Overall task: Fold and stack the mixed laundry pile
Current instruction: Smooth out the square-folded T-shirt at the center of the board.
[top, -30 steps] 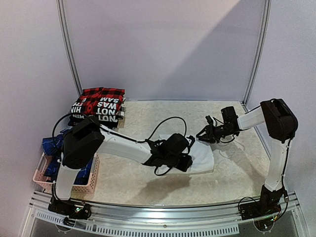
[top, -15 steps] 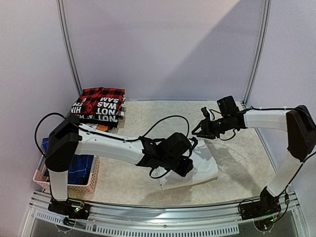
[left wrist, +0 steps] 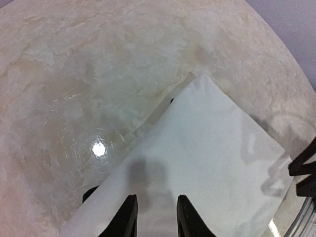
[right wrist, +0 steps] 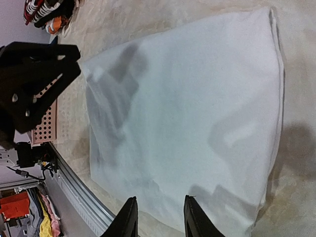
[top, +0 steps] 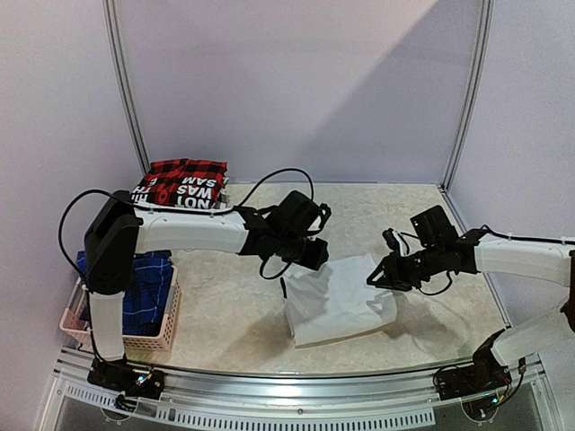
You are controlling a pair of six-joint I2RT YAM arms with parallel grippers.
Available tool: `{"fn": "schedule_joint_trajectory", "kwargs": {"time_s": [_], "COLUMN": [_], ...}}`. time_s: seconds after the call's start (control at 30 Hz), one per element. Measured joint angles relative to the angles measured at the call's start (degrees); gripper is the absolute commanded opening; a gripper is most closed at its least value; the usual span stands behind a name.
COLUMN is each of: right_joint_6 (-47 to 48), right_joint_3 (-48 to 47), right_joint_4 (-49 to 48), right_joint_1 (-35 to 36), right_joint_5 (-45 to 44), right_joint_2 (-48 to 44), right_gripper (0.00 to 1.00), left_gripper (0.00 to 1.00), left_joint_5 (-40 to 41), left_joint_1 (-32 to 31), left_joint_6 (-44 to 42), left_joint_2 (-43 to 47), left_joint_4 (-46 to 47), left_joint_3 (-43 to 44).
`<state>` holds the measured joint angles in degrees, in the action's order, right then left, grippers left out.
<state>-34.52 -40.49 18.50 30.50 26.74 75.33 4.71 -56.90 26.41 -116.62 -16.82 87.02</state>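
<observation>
Item: white garment [top: 334,301], folded, lay mid-table, well apart from the folded stack [top: 184,190] at the far-left corner. Left gripper [left wrist: 156,198] and right gripper [right wrist: 160,199] hung over opposite edges, jaws part-open, gripping nothing, seemingly placed to square the fold.

Beige marbled table top [top: 422,206] fills the middle; folded white cloth garment [top: 334,301] lies flat on it, near-centre, between the two arms; left gripper [top: 308,258] sits over the garment's far-left corner; right gripper [top: 374,278] is at its right edge; folded stack in the table's far-left corner: red-and-black plaid shirt [top: 187,168] on top of black T-shirt with white lettering [top: 180,197]; pink plastic lattice basket [top: 154,337] at the near-left edge, in front of the stack, well apart from the white garment; blue plaid cloth [top: 144,292] lies in the basket.
</observation>
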Motion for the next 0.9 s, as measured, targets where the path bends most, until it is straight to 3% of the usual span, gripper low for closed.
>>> {"fn": "schedule_joint_trajectory", "kwargs": {"time_s": [0.17, 0.37, 0.77, 0.9], "right_joint_6": [-0.6, -1.5, -5.1, -6.4], "right_joint_3": [4.7, 10.2, 14.2, 14.3], "right_joint_4": [1.7, 2.1, -3.5, -4.2], "right_joint_1": [0.1, 0.2, 2.4, 3.7], "right_joint_5": [-1.7, -3.7, -8.0, -10.1], "right_joint_2": [-4.4, -3.5, -4.1, -4.1], "right_gripper": [0.3, 0.27, 0.24, 0.25], "left_gripper": [0.29, 0.28, 0.29, 0.34], "left_joint_5": [-1.3, -1.7, -0.1, 1.3], "left_joint_1": [1.6, 1.9, 1.9, 1.9], "left_joint_6": [-0.3, -0.2, 1.3, 1.2], "left_joint_2": [-4.2, -8.2, -8.2, -7.8], "left_joint_4": [0.0, -0.4, 1.0, 0.5], "left_joint_3": [2.2, 2.0, -1.0, -1.1]}}
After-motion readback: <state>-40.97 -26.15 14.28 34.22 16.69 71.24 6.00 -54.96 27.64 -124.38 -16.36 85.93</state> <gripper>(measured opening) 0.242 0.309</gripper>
